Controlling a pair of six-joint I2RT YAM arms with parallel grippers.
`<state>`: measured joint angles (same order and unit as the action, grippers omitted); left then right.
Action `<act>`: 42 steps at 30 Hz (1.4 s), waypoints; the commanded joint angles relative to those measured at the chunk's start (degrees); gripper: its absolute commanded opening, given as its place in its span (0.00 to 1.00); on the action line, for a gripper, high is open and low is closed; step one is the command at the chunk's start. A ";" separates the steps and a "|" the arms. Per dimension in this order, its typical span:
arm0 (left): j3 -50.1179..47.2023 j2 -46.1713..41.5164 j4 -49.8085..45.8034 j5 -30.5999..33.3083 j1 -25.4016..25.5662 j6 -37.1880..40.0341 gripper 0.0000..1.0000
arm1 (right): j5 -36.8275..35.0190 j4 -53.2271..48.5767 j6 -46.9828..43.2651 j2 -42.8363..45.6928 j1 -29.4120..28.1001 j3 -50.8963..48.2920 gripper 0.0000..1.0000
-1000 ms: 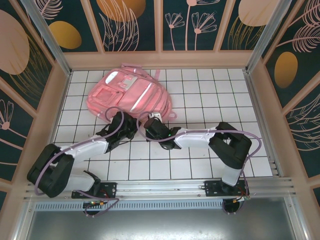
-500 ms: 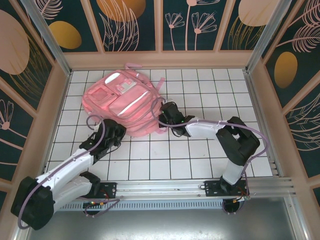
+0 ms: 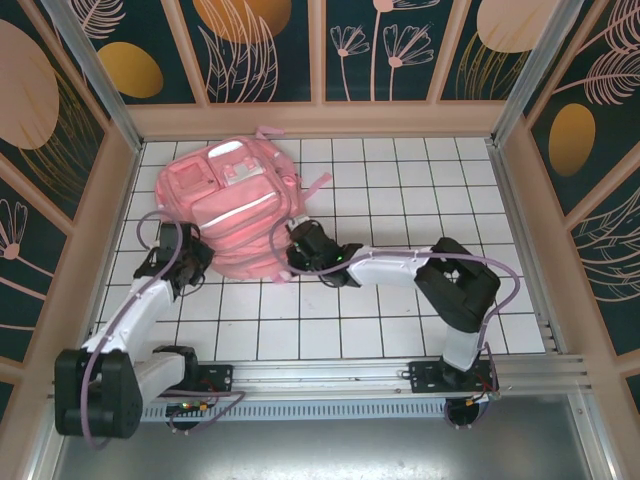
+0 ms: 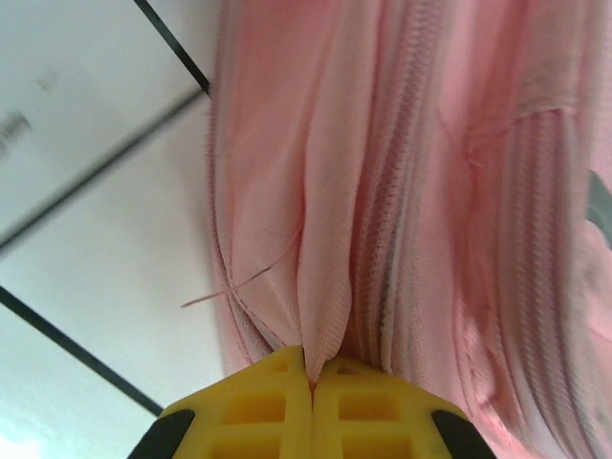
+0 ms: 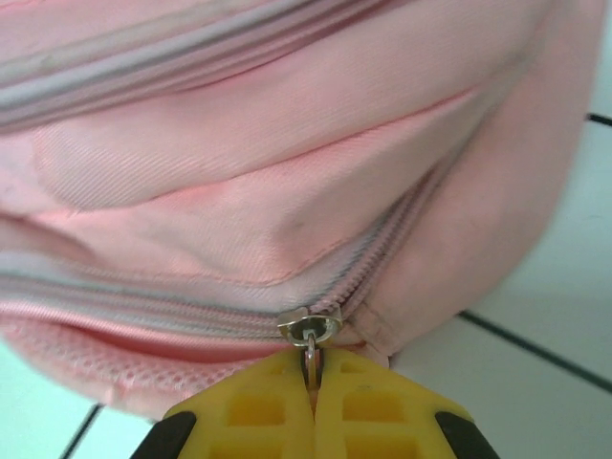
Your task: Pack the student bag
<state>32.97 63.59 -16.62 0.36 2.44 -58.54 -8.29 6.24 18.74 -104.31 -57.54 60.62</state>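
The student bag (image 3: 230,205), a large soft pink backpack with a pale strip, lies flat at the back left of the white gridded table (image 3: 400,190). At the bag's near left edge my left gripper (image 3: 190,250) is shut on a fold of its pink fabric (image 4: 325,316), pinched between the yellow fingers (image 4: 258,411). At the bag's near right corner my right gripper (image 3: 293,255) is shut on the metal zipper pull (image 5: 311,330), where the zip (image 5: 402,234) curves round the corner.
Wooden walls (image 3: 320,118) with painted panels close in the table on three sides. A pink strap (image 3: 315,185) trails from the bag toward the right. Bare gridded table lies to the right and in front.
The bag has been dragged left and turned. My left arm swung out to the left with the fabric. My right gripper went right along the bag, then came back left with the zipper pull.
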 commanded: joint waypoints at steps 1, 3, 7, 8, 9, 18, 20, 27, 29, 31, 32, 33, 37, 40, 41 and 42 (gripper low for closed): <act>3.83 5.62 1.12 4.06 -3.94 7.48 0.00 | 0.00 -2.15 3.42 -2.83 -5.18 2.96 0.00; 5.87 9.10 2.91 3.17 -5.34 9.37 0.00 | 0.11 -2.37 3.67 -4.73 -7.75 5.64 0.00; 11.02 15.39 4.14 2.27 -6.46 12.49 0.00 | 2.23 -3.13 2.72 -9.18 -10.20 11.73 0.00; 12.14 16.63 4.14 1.96 -6.60 13.14 0.00 | 2.69 -3.47 2.32 -10.36 -10.39 13.28 0.00; 13.17 17.66 3.94 1.68 -6.66 13.65 0.02 | 2.99 -3.82 1.95 -11.39 -10.44 14.73 0.00; 9.65 10.30 0.19 -5.81 -6.70 10.02 0.61 | 3.46 -2.75 2.68 -13.40 -8.68 16.49 0.00; 5.90 6.51 1.08 -9.75 -6.61 6.38 0.61 | 3.78 -2.12 3.04 -13.16 -8.17 15.85 0.00; -6.71 -4.76 10.31 -17.36 -1.66 -9.44 0.57 | 4.67 -1.41 3.23 -13.41 -7.34 15.70 0.00; -8.27 -5.49 13.76 -17.25 1.05 -12.89 0.58 | 5.03 -1.21 3.24 -13.43 -7.24 15.76 0.00; -9.19 -4.82 16.57 -16.70 2.76 -14.86 0.58 | 5.25 -1.14 3.23 -13.43 -7.25 15.77 0.00; -9.57 -4.18 17.68 -16.33 3.36 -15.61 0.57 | 5.37 -1.14 3.30 -13.47 -7.24 15.84 0.00; -10.00 -3.60 19.11 -16.42 3.66 -16.39 0.57 | 5.44 -1.09 3.32 -13.46 -7.33 15.85 0.00; -10.60 -1.28 22.51 -14.75 5.39 -17.83 0.57 | 5.88 -1.13 3.25 -13.27 -7.41 15.69 0.00; -10.60 0.08 24.74 -12.45 6.46 -18.16 0.54 | 5.96 -1.36 3.23 -13.13 -7.74 15.81 0.00; -10.53 0.66 25.45 -11.64 6.81 -18.05 0.51 | 5.82 -1.42 3.31 -13.12 -7.76 15.90 0.00; -10.57 1.20 25.75 -10.73 7.11 -18.03 0.43 | 5.38 -1.46 3.48 -12.95 -7.85 15.67 0.00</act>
<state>23.14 63.70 4.62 -13.34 8.78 -75.00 -4.43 4.32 21.41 -117.08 -64.75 76.55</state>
